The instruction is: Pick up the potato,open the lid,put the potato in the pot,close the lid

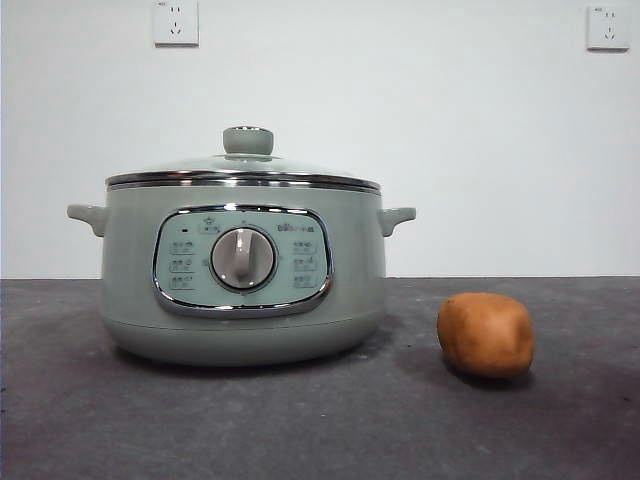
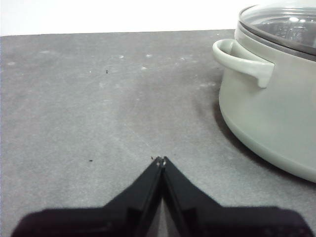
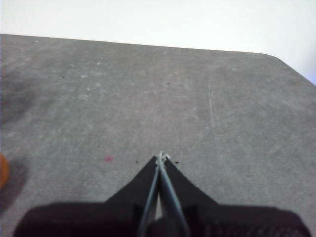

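A: Potato (image 1: 486, 334) sits nearest in the front view, on the dark table (image 1: 300, 430), off to one side of the pot (image 1: 243, 285) and apart from it. Nothing is touching it.

B: Grippers?

A: Left gripper (image 2: 161, 159) has its jaws pressed together, empty, hovering over bare table with the pot's side handle (image 2: 242, 60) ahead and to one side. Right gripper (image 3: 161, 157) has its tips meeting too and holds nothing. Just an orange sliver of the potato (image 3: 2, 170) shows at the edge of its wrist view, so right is the arm nearer the potato.

B: Pot state?

A: Lid (image 1: 243, 170) is seated on the rim, knob (image 1: 248, 140) upright and centred. The control panel with its dial (image 1: 243, 258) faces the front camera. Behind that, only a plain wall with two sockets (image 1: 175, 22).

B: Step?

A: Looks like the very first, potato pickup, not yet begun. Neither arm shows in the front view.

B: Next move?

A: My guess: the right gripper needs to spread its jaws, swing toward the potato, and come down around its middle. It's rounded and smooth, so an off-centre pinch could make it roll or slip. The left then looks best placed for the lid knob.
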Controlling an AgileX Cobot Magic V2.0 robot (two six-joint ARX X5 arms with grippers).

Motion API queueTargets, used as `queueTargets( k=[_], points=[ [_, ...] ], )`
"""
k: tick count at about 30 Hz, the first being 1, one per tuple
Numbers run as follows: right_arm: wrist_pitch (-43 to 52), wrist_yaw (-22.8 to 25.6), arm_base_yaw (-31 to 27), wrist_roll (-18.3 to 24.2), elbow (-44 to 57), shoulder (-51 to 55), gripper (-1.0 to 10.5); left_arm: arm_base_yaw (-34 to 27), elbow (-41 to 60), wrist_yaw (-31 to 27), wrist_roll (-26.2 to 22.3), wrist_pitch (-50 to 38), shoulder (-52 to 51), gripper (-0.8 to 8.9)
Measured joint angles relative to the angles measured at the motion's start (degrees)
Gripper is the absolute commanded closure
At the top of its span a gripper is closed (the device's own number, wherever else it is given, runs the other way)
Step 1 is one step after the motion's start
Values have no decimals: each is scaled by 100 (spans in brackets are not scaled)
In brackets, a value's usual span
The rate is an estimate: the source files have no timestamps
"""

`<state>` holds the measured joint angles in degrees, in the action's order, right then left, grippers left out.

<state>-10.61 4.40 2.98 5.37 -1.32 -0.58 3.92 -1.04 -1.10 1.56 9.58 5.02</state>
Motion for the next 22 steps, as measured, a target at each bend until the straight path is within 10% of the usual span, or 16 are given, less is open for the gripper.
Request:
queueTargets(
  k=[22],
  points=[
    [-1172, -1043, 0, -2992, -1687, -531, 955, 0, -1657, 734, 411, 721, 557, 817]
  ],
)
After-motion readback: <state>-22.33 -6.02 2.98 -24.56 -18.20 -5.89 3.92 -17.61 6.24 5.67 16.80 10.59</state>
